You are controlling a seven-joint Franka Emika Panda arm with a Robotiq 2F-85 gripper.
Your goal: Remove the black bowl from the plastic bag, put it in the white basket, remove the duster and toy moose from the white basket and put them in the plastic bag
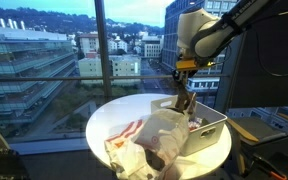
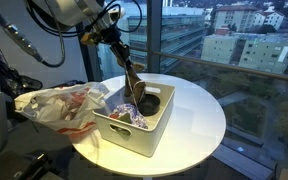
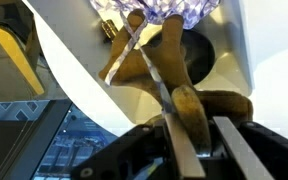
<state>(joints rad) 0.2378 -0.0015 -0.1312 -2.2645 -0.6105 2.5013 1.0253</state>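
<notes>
Jaws are clamping on the brown toy moose, and I am holding it with the gripper dangling over the white basket, where the black bowl and duster are lying; the plastic bag is sitting just beside it.

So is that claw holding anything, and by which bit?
Yes. The gripper is shut on the brown toy moose, pinching one soft end of it; which limb cannot be told. The rest dangles over the white basket.
</notes>
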